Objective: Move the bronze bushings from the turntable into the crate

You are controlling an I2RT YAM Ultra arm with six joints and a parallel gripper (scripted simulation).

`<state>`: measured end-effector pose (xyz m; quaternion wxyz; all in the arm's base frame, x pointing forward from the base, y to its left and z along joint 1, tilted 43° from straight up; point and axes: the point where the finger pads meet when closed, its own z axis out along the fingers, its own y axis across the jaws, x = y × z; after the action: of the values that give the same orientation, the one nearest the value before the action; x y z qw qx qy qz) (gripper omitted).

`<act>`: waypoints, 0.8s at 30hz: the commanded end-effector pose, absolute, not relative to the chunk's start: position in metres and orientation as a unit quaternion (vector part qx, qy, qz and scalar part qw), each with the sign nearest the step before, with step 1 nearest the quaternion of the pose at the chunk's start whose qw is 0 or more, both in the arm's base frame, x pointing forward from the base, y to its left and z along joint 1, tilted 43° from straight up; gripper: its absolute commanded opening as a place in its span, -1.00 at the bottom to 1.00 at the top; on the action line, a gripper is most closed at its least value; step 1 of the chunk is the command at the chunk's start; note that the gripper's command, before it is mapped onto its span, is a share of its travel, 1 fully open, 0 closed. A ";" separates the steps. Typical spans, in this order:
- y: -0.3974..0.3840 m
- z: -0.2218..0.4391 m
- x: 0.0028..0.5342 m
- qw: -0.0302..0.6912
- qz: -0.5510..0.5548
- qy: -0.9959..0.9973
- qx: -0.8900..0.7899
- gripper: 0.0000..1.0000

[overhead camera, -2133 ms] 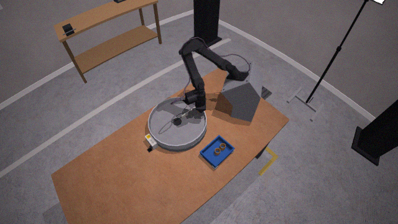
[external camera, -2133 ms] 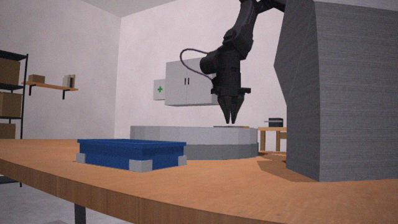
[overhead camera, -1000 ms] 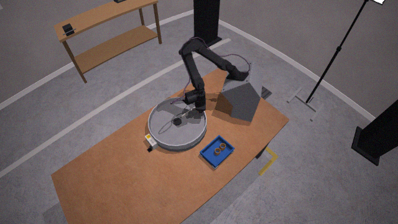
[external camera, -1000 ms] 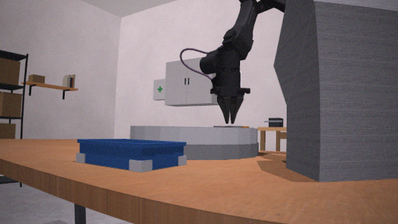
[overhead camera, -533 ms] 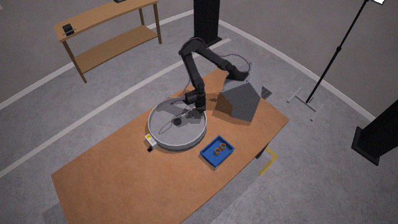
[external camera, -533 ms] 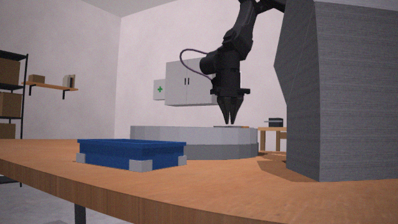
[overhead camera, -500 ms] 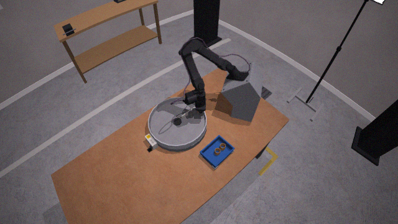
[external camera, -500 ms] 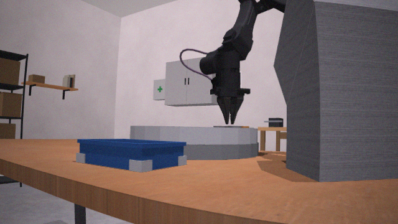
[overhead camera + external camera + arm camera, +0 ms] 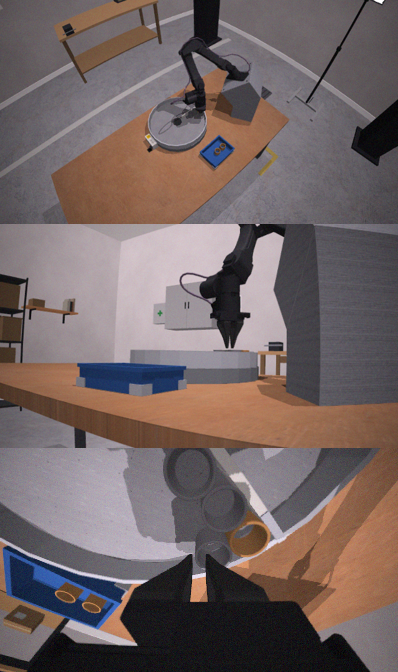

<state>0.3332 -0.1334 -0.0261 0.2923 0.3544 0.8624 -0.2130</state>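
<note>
The turntable [image 9: 169,137] [image 9: 193,359] [image 9: 75,513] is a round grey dish with a raised rim. In the wrist view a bronze bushing [image 9: 257,542] stands near its rim, beside a pale bar. Three steel bushings stand close by: a large one [image 9: 190,472], a middle one [image 9: 223,504] touching or nearly touching the bronze one, and a small one [image 9: 213,552] just ahead of the fingertips. My gripper [image 9: 230,347] [image 9: 199,559] is shut to a narrow gap, empty, pointing down above the rim area. The blue crate [image 9: 214,160] [image 9: 109,376] holds two bronze bushings [image 9: 217,151] [image 9: 222,146].
A large grey angular block [image 9: 240,101] [image 9: 348,326] stands at the arm's base beside the turntable. A small white box with a yellow button [image 9: 151,141] sits against the turntable's other side. A pale bar [image 9: 250,493] crosses the turntable next to the bushings.
</note>
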 end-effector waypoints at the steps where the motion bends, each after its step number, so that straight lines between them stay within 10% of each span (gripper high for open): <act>1: -0.130 -0.020 0.343 0.306 -0.210 0.861 0.347 -0.70; 24: -0.129 -0.027 0.333 0.296 -0.213 0.865 0.345 -0.70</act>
<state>0.3335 -0.1335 -0.0259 0.2930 0.3545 0.8621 -0.2128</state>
